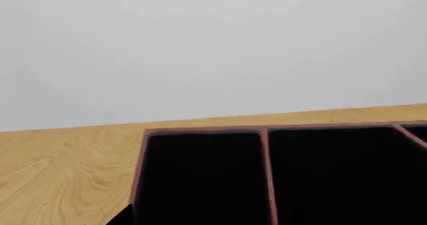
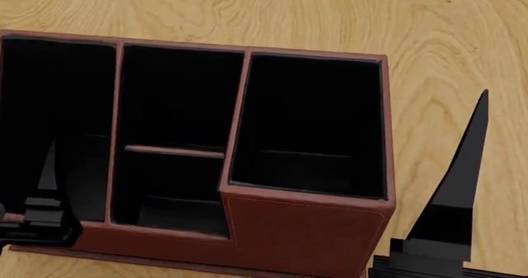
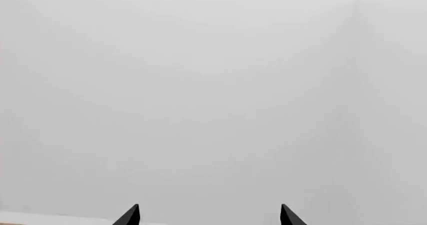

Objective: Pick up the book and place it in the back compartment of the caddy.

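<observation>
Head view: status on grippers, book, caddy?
Right gripper open, empty, pointed at blank wall. Left gripper over the caddy, state unclear. Book not in any view. Cells look empty; back compartment can't be singled out.

Leather-look stitched caddy point(image 2: 305, 225), matt wood-grain table point(image 2: 330, 12)

One caddy point(image 2: 305, 228), four cells.
</observation>
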`<state>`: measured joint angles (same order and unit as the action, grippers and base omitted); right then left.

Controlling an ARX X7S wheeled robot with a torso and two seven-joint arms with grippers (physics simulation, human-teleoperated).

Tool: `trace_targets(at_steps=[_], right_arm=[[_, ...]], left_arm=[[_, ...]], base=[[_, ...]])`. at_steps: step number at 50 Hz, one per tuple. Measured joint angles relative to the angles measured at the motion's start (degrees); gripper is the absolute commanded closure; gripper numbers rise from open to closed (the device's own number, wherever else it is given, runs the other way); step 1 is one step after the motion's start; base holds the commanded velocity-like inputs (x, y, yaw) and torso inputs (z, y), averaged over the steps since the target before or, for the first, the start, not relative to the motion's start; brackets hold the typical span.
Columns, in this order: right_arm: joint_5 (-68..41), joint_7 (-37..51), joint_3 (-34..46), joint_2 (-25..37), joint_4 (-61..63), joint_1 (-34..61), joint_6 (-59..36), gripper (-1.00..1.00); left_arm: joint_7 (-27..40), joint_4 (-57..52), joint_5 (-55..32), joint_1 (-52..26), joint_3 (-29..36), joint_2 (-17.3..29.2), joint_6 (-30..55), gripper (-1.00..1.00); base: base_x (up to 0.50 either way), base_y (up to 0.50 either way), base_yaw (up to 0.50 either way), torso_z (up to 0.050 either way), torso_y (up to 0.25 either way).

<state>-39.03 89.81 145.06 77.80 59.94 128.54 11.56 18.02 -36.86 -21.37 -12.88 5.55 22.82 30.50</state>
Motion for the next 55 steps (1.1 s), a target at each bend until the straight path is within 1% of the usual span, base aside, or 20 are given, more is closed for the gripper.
trace_targets(at_steps=[6, 12, 18, 24, 32, 39, 48, 55], right_arm=[[0.31, -0.06, -0.72, 0.18, -0.01, -0.98, 0.01, -1.00], [0.90, -0.12, -1.99, 0.46, -0.21, -2.86, 0.20, -1.00], [1.50, -0.36, -3.49, 0.89, -0.47, -4.95, 0.47, -1.00], [2.09, -0.63, -4.68, 1.38, -0.68, -6.68, 0.79, -1.00], [2.71, -0.92, -5.97, 1.78, -1.09, -8.59, 1.35, -1.00], [2.98, -1.12, -6.99, 1.80, -1.54, -9.95, 1.83, -1.00], [3.29, -1.22, -8.24, 1.53, -2.21, -11.65, 2.46, -1.00], [3.65, -1.17, -9.11, 1.38, -2.61, -13.07, 2.82, -1.00]], left_arm=[[0.65, -2.25, -1.65, -0.47, -0.18, 0.55, 3.45, -1.00], [2.18, -5.69, -4.85, -1.61, -1.61, 1.18, 9.14, -1.00], [4.87, -10.19, -11.84, -3.27, -6.06, 0.73, 16.64, -1.00], [9.43, -14.48, -20.38, -5.66, -11.42, -0.08, 24.56, -1.00], [19.15, -17.87, -33.36, -9.64, -18.31, -1.47, 35.01, -1.00], [29.84, -18.47, -45.30, -12.39, -23.67, -2.71, 40.93, -1.00], [45.56, -17.83, -61.30, -14.89, -26.48, -2.00, 43.43, -1.00], [55.31, -17.92, -69.47, -15.44, -27.36, -1.07, 42.50, -1.00]], base=[[0.00, 0.00, 0.00, 0.000, 0.000], [0.00, 0.00, 0.00, 0.000, 0.000], [0.00, 0.00, 0.00, 0.000, 0.000], [0.00, 0.00, 0.00, 0.000, 0.000], [0.00, 0.00, 0.00, 0.000, 0.000], [0.00, 0.00, 0.00, 0.000, 0.000], [0.00, 0.00, 0.00, 0.000, 0.000], [0.00, 0.00, 0.00, 0.000, 0.000]])
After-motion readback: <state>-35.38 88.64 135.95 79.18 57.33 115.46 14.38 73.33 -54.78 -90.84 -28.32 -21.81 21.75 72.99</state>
